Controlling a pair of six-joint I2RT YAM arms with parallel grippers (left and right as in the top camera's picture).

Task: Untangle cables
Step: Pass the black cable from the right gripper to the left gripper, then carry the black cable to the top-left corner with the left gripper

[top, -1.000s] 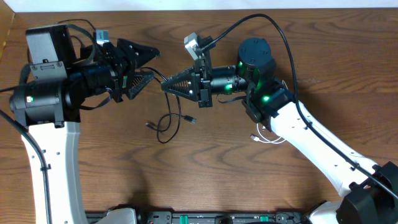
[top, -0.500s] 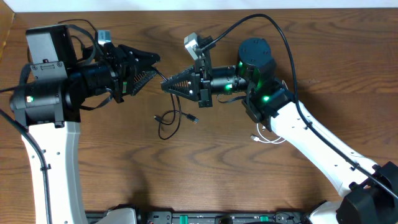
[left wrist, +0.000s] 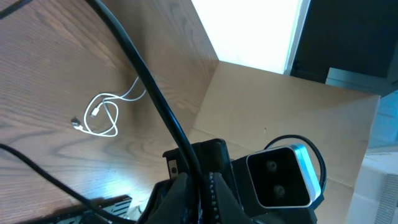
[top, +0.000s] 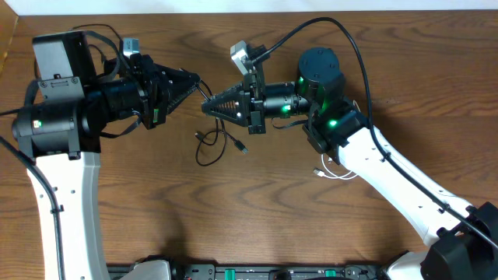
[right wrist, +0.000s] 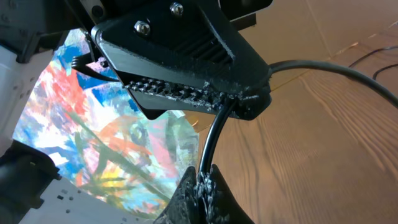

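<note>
Step in hand: passing the black cable from the right gripper to the left. All positions are given from the right gripper (top: pixel 207 107).

1. At the right gripper: both fingers are clenched on the black cable (right wrist: pixel 211 140), which leaves the fingertips and rises straight to the opposing arm.
2. Just beyond: the left gripper (top: pixel 191 80) is pinched on the same black cable, its toothed pad pressed over it. The two tips sit near each other above the table (top: pixel 272 218), with a short span of cable between them.
3. Below and near: the black cable hangs as a loose loop in the air, end plugs showing.
4. Well apart, under the right forearm: the white cable (top: pixel 331 169) lies coiled by itself.

Next move, as judged: open the right gripper and carry the cable away with the left.
</note>
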